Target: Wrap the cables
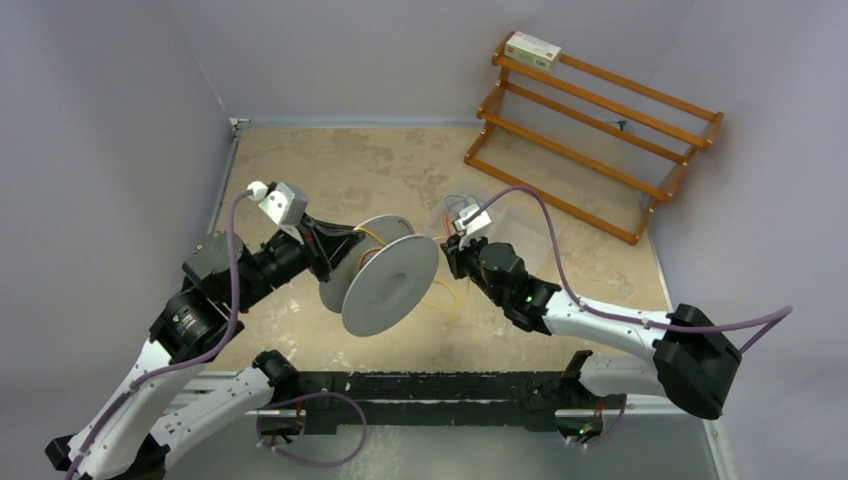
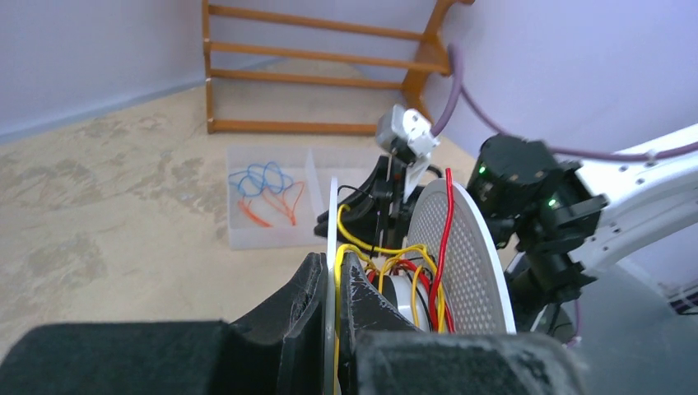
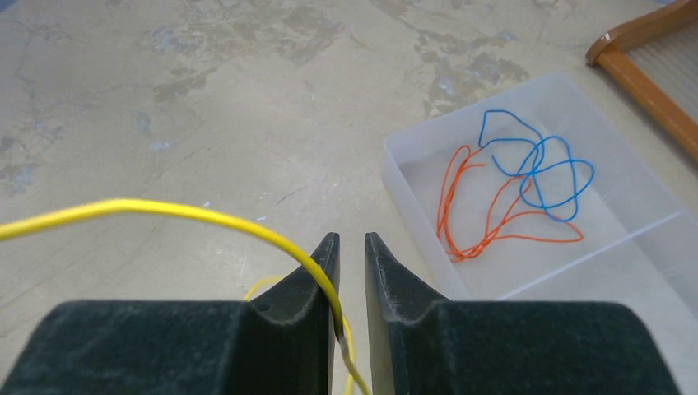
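Your left jaws are clamped on the thin rear flange of the white spool (image 1: 392,285), which they hold up off the bench (image 1: 350,170) on edge at the centre of the top view. In the left wrist view that flange runs straight up between the two black pads. The core beside it carries several turns of the yellow cable (image 2: 362,243), with a red wire (image 2: 447,214) arching over them against the perforated far flange.

Your right jaws sit just right of the spool in the top view, facing it. They stand slightly apart, with a narrow gap showing in the right wrist view. The yellow cable sweeps in from the left edge of that frame, crosses the left pad and drops into the gap along the pad's inner face. It is not pinched. A loose yellow loop hangs below the spool.

A clear plastic tray (image 3: 477,111) lies at the right of the right wrist frame, holding a blue wire (image 3: 539,156) and an orange wire (image 3: 445,206). A wooden rack (image 1: 590,130) stands at the upper right of the top view, with a small box (image 1: 532,48) on its top rail.
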`<state>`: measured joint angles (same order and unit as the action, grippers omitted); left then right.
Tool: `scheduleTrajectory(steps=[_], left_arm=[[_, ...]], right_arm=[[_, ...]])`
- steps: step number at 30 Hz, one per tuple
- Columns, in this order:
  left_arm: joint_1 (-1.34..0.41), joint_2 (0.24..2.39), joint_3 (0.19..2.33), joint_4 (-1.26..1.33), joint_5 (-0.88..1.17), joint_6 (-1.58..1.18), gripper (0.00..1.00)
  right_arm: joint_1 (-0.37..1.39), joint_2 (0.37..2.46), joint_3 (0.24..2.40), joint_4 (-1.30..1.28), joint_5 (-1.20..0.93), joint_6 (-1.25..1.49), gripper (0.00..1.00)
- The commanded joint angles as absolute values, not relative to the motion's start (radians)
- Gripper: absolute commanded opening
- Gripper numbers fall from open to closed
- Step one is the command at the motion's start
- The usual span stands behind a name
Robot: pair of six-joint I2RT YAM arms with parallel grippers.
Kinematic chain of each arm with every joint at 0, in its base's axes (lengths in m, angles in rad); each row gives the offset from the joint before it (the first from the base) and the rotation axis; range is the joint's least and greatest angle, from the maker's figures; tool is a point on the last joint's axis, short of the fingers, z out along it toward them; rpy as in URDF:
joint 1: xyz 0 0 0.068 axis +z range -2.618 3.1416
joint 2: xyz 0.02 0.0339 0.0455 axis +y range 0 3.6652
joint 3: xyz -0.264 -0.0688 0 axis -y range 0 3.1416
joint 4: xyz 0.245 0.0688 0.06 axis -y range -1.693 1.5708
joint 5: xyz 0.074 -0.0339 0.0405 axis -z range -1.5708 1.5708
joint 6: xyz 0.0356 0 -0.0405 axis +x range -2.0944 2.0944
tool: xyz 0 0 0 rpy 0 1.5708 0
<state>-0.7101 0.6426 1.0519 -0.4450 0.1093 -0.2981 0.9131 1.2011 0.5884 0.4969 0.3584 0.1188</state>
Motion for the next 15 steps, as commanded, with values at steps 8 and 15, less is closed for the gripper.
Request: scheduleTrajectory(steps=[8, 15], left_arm=[[-0.715, 0.598, 1.167, -0.153, 0.076, -0.462, 0.00], [-0.715, 0.570, 1.174, -0.092, -0.124, -0.511, 0.00]], right_arm=[[0.907, 1.178, 0.493, 0.691, 0.276, 0.270, 0.19], [0.907, 1.200, 0.410, 0.778, 0.211, 0.355, 0.19]])
